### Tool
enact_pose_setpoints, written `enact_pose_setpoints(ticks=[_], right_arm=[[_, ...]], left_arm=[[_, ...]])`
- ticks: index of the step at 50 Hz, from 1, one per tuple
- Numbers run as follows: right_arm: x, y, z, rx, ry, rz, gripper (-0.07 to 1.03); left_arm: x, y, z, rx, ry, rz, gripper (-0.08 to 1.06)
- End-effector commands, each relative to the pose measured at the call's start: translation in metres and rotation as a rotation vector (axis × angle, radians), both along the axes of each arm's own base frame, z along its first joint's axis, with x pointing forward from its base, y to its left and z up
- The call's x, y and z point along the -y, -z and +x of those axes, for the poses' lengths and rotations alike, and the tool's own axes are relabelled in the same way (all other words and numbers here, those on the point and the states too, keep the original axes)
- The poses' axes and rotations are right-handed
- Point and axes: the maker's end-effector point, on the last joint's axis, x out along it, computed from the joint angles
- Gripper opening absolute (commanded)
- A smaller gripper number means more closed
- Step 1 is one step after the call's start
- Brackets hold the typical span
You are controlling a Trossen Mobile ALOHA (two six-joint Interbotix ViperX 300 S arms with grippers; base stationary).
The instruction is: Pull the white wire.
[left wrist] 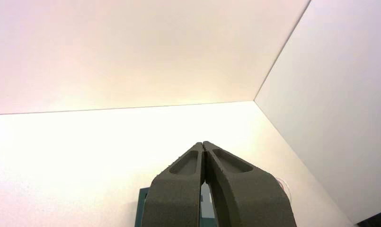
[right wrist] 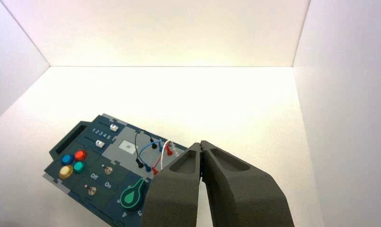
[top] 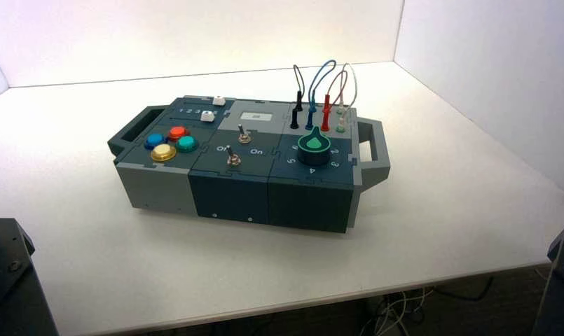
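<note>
The white wire (top: pixel 351 78) loops up at the right end of the row of wires on the box's (top: pixel 230 189) back right corner, both whitish plug ends seated. In the right wrist view the white wire (right wrist: pixel 163 154) shows just beside my right gripper (right wrist: pixel 200 143), which hangs well above and short of the box, shut with nothing in it. My left gripper (left wrist: pixel 204 144) is also shut and empty, raised over the table with only a sliver of the box (left wrist: pixel 144 208) behind it. Neither gripper touches the box.
Red wire (top: pixel 333 87), blue wire (top: pixel 319 80) and black wire (top: pixel 298 82) loop beside the white one. A green knob (top: pixel 313 145) sits in front of them; two toggle switches (top: pixel 244 134) and coloured buttons (top: pixel 170 142) lie further left. White walls enclose the table (top: pixel 440 210).
</note>
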Motion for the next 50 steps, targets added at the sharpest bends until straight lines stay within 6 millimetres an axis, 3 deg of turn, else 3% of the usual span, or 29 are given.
enact_pose_setpoints(ticks=[1, 21, 37, 50], right_arm=[[-0.005, -0.006, 0.011, 0.004, -0.007, 0.012, -0.03], [-0.029, 0.032, 0.05, -0.126, -0.053, -0.03, -0.03], [-0.047, 0.046, 0.052, -0.182, -0.116, -0.053, -0.03], [-0.055, 0.082, 0.054, -0.327, -0.116, -0.039, 0.01]], left_arm=[[0.001, -0.007, 0.004, 0.008, 0.0, -0.004, -0.03], [0.003, -0.005, 0.014, 0.013, -0.002, -0.006, -0.03], [0.008, -0.004, 0.033, -0.015, -0.003, 0.005, -0.03], [0.01, -0.004, 0.042, -0.015, -0.002, 0.009, -0.03]])
